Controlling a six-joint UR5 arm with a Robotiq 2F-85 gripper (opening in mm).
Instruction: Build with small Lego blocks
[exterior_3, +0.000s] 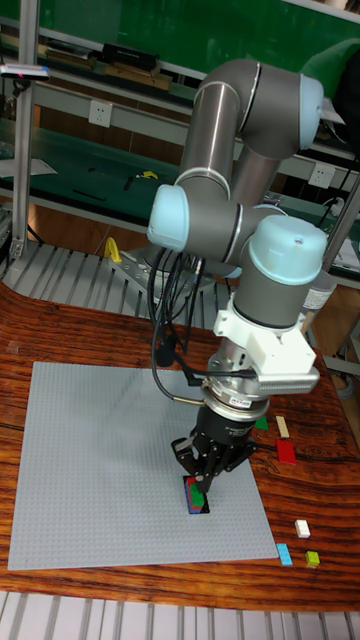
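Pressing down is the step that seems to be going on here — the black two-finger hand (203, 478) is low over the big flat grey Lego baseplate (100, 460), right on top of a small stack of Lego blocks in red, green and blue (196, 495). The stack sits near the front right part of the baseplate, not far from its front edge. The fingers come down to the stack and look closed together at its top, but they hide the spot where they meet it, so I cannot tell for sure if the hand is gripping or has let go.

The stack is longer than it is wide. Its long side runs from back to front, tipped a little toward the right, so it points at the front edge of the baseplate.

More loose blocks wait on the brown wooden tabletop (60, 330) to the right — a flat red block (286, 452), a long cream block (283, 427), a small white block (302, 528), a small light-blue block (285, 554) and a tiny yellow-green block (313, 559).

My guess for the next move: push straight down so the studs click, then open and lift straight up, so the stack does not get pulled off.
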